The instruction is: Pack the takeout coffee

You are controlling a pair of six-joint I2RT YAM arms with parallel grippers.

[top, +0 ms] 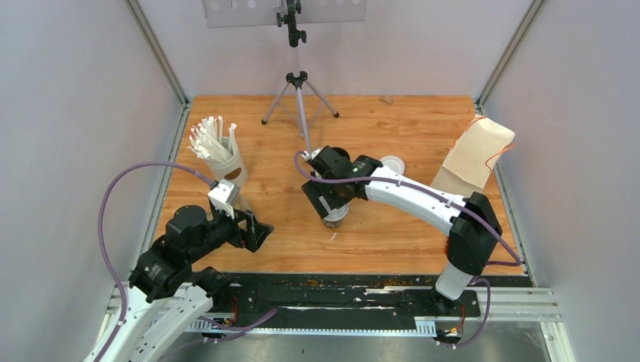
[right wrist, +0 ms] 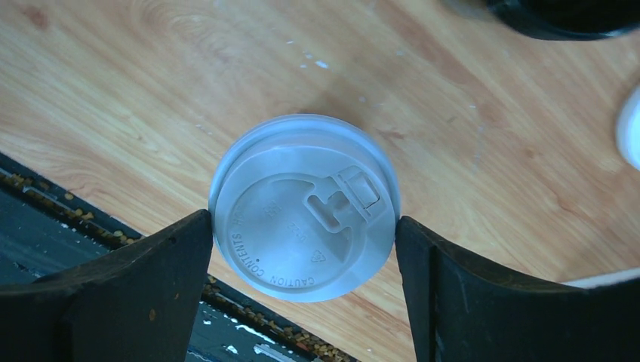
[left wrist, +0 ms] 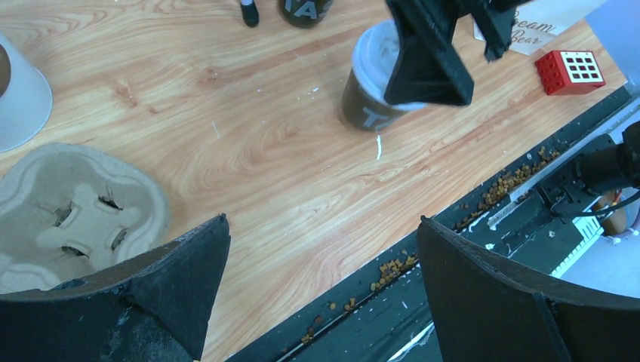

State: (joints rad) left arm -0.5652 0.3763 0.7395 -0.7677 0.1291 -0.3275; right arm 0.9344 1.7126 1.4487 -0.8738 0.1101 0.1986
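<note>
A small black coffee cup with a white lid (right wrist: 303,207) is held above the wooden table near its front edge. It also shows in the left wrist view (left wrist: 366,105) and, mostly hidden, in the top view (top: 334,217). My right gripper (right wrist: 302,219) holds it from above, and its two fingers touch the lid's rim on either side. A second black cup (left wrist: 306,10) stands farther back. A loose white lid (top: 392,164) lies on the table. My left gripper (left wrist: 323,220) is open and empty over the table's front edge, well left of the cup.
The brown pulp carrier tray (left wrist: 75,219) lies just left of my left gripper. A white cup of straws (top: 219,154) stands at back left, a brown paper bag (top: 475,154) at right, a tripod (top: 298,98) at the back. A red block (left wrist: 570,72) lies near the front edge.
</note>
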